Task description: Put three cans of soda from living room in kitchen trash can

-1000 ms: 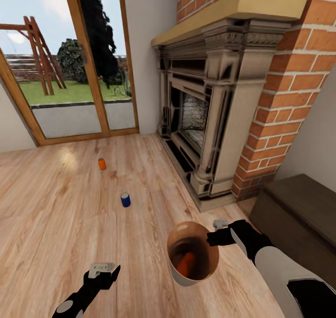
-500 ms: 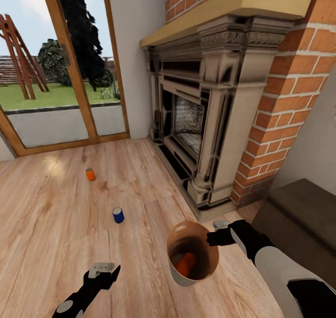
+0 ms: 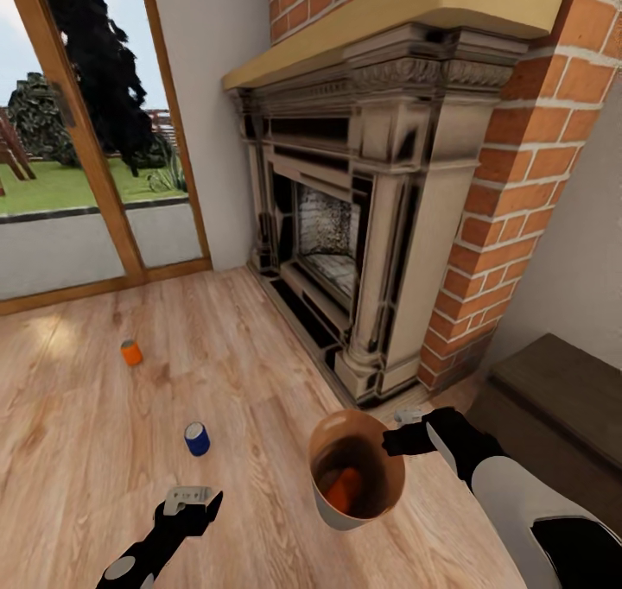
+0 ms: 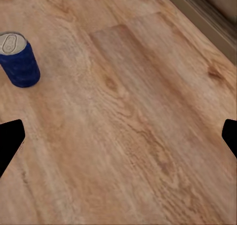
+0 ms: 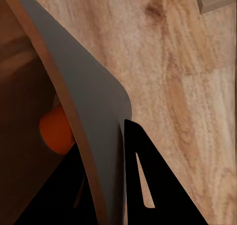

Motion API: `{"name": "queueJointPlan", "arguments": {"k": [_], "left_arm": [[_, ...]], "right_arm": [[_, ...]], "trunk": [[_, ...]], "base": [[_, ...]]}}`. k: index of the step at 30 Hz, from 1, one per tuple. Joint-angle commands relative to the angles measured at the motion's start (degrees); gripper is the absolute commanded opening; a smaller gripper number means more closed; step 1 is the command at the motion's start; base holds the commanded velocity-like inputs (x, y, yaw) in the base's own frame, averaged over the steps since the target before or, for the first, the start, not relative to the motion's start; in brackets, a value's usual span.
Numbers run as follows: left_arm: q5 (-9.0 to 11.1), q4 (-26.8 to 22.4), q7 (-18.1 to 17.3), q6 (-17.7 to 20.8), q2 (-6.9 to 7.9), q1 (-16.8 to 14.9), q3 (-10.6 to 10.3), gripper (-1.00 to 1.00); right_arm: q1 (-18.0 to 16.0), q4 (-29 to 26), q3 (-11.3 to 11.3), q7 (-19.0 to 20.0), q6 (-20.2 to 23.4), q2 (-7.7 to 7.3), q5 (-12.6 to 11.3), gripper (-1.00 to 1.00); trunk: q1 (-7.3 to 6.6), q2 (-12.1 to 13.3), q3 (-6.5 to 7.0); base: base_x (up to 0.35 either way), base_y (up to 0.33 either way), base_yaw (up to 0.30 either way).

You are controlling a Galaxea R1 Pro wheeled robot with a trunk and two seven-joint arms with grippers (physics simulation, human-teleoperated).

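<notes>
My right gripper (image 3: 396, 440) is shut on the rim of the trash can (image 3: 321, 503), which hangs above the wood floor with an orange soda can (image 3: 345, 490) lying inside it. The same orange can (image 5: 55, 131) shows past the bin's wall (image 5: 84, 106) in the right wrist view. A dark blue can (image 3: 197, 439) stands upright on the floor, just ahead of my left gripper (image 3: 192, 504), which is open and empty. The left wrist view has the blue can (image 4: 19, 60) off to one side. Another orange can (image 3: 130, 352) stands farther off, toward the glass door.
An ornate pale fireplace (image 3: 345, 226) in a red brick chimney (image 3: 518, 192) rises ahead on the right. A dark wooden chest (image 3: 553, 399) sits at the right. A wood-framed glass door (image 3: 78, 166) to a garden is at the left.
The whole picture has shifted left, so the camera has turned right. Cans, door and fireplace slid left in view. Both arms and the trash can keep their places in the picture.
</notes>
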Motion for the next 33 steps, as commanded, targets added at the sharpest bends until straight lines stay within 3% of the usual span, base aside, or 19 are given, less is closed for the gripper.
{"name": "queueJointPlan", "arguments": {"k": [1, 8, 33], "left_arm": [[0.0, 0.0, 0.0, 0.0, 0.00, 0.0, 0.0, 1.00], [0.0, 0.0, 0.0, 0.0, 0.00, 0.0, 0.0, 1.00], [0.0, 0.0, 0.0, 0.0, 0.00, 0.0, 0.0, 1.00]], "right_arm": [[0.0, 0.0, -0.3, 0.4, 0.3, 0.01, -1.2, -1.00], [0.0, 0.0, -0.2, 0.4, 0.4, 0.01, -1.2, -1.00], [0.0, 0.1, -0.1, 0.2, 0.1, 0.19, -1.2, -1.00]], "trunk": [[0.00, 0.0, 0.06], [0.00, 0.0, 0.31], [0.00, 0.0, 0.33]], "base": [[0.306, 0.188, -0.228], [0.304, 0.189, -0.184], [0.295, 0.198, -0.006]]}}
